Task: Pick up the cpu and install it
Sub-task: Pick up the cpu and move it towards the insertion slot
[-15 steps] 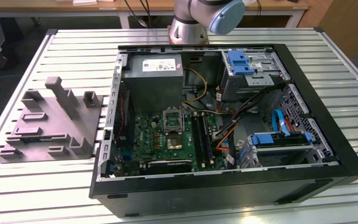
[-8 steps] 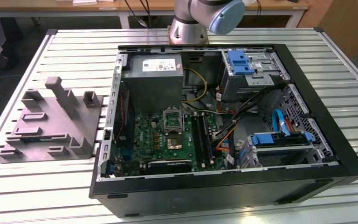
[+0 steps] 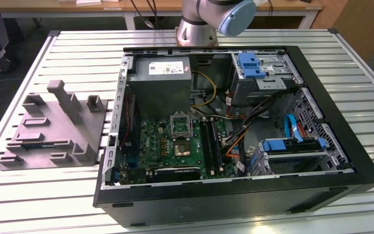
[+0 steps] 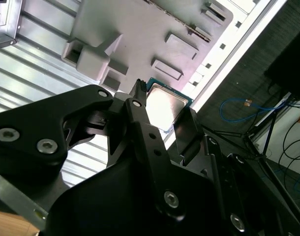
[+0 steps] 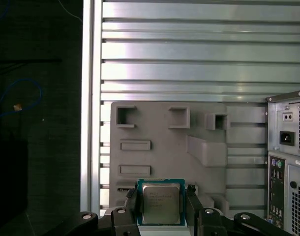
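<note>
Two fingers (image 5: 191, 197) of the hand (image 5: 161, 194) pinch the cpu (image 5: 161, 206) above the grey tray (image 5: 165, 157) on the bench (image 5: 189, 54).

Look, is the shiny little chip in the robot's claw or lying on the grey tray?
In the gripper: both wrist views show the cpu between its fingers, off the grey tray.

The silver-and-blue robot arm (image 3: 203, 19) rises at the far side, its black two-fingered gripper (image 5: 161, 196) clamping the silvery square cpu (image 5: 161, 210).
</note>
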